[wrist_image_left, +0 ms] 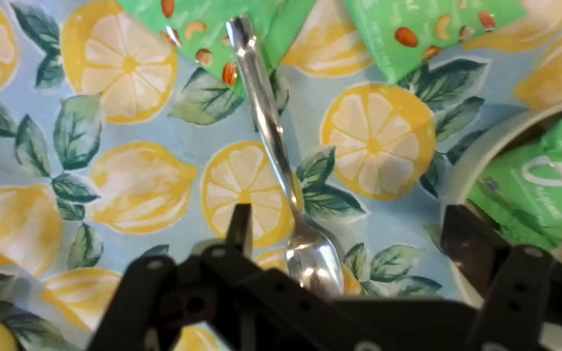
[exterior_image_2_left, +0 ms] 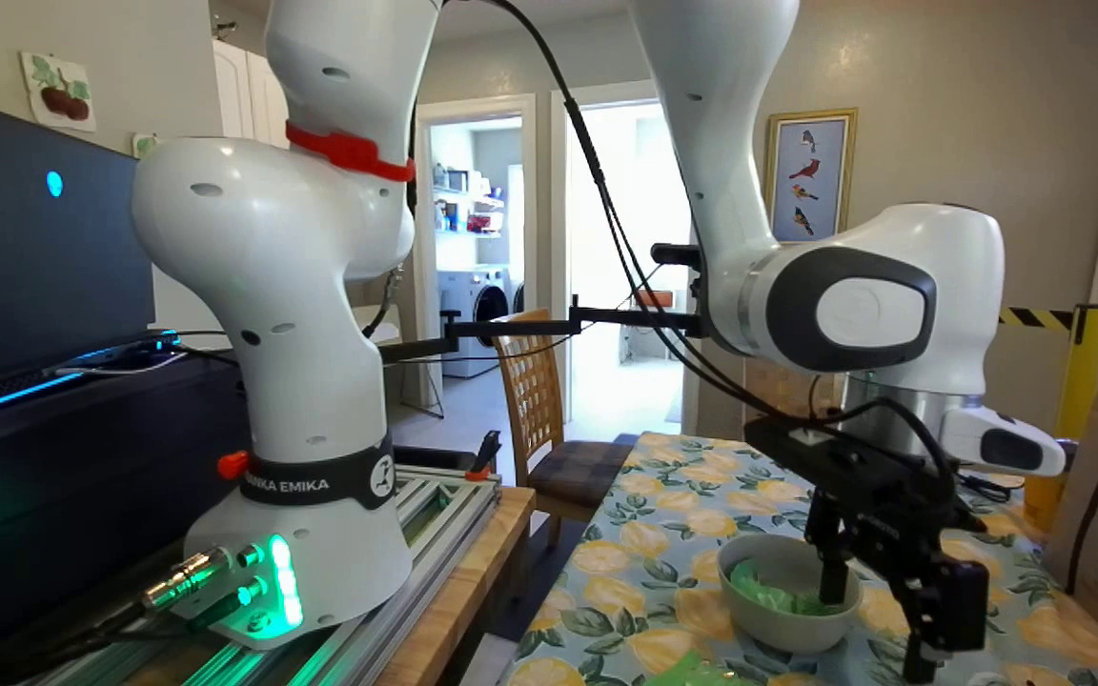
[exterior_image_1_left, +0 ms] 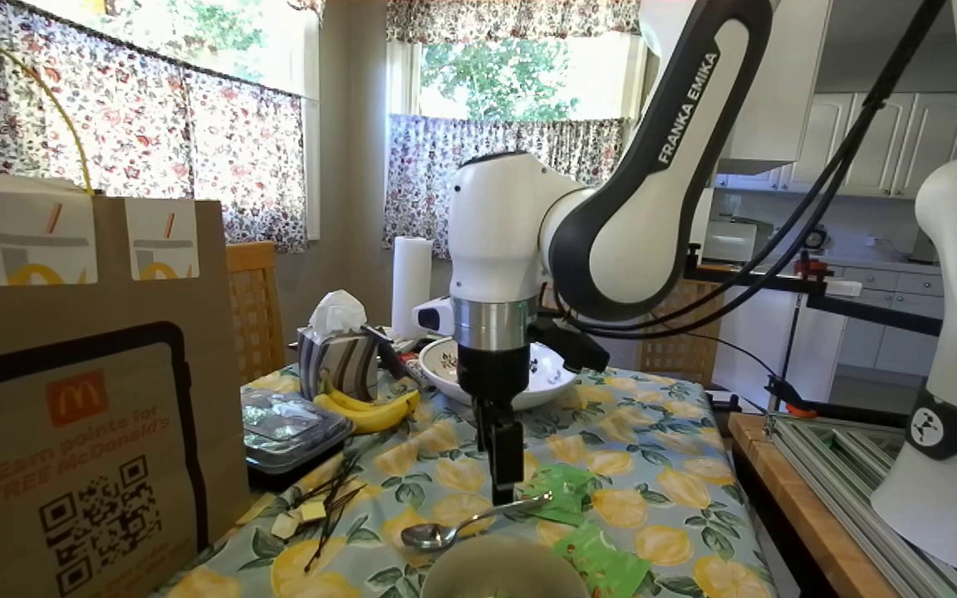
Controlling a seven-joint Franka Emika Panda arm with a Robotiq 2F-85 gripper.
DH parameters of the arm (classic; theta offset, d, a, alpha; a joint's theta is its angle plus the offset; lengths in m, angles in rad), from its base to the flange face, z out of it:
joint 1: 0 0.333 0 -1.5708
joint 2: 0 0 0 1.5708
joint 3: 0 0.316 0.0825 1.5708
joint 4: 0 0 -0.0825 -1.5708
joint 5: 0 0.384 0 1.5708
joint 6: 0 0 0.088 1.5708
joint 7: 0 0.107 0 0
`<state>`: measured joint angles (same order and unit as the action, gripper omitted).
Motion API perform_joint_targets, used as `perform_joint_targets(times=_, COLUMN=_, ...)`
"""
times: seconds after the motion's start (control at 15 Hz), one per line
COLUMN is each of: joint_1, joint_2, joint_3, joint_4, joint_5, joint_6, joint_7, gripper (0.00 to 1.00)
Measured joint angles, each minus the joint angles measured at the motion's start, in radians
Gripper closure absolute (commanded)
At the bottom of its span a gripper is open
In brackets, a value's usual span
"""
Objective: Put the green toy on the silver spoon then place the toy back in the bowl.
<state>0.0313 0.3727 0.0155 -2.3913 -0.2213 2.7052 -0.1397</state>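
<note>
My gripper (wrist_image_left: 347, 214) stands open above the table with nothing held; its fingers (exterior_image_1_left: 507, 457) point down. The silver spoon (wrist_image_left: 261, 107) lies on the tablecloth beneath, its head partly covered by the gripper in the wrist view and its handle end over a green nut packet (wrist_image_left: 203, 34). I cannot make out the green toy; the green things in view are nut packets, one (exterior_image_2_left: 768, 589) in a small deep pale bowl (exterior_image_2_left: 778, 634). In the wrist view a finger overlaps that bowl's rim; contact cannot be told. The wide white bowl (exterior_image_1_left: 545, 390) sits behind the gripper.
Another green packet (exterior_image_1_left: 603, 561) lies by the small bowl. Bananas (exterior_image_1_left: 379, 415), a plastic container (exterior_image_1_left: 292, 428), a striped tissue box (exterior_image_1_left: 337, 365) and a paper bag (exterior_image_1_left: 71, 332) line one side of the table. Dark sticks and pale blocks (exterior_image_1_left: 300, 517) lie near the spoon.
</note>
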Motion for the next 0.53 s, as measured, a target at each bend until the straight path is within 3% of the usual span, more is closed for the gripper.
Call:
perform_joint_targets(times=0.27, joint_1=0.006, joint_2=-0.102, joint_3=0.048, joint_4=-0.029, joint_5=0.106, joint_6=-0.071, joint_7=0.037, gripper=0.0)
perform_joint_targets(times=0.53, joint_1=0.027, joint_2=-0.154, joint_3=0.07, joint_4=-0.032, joint_5=0.141, joint_6=-0.094, joint_7=0.077, gripper=0.0)
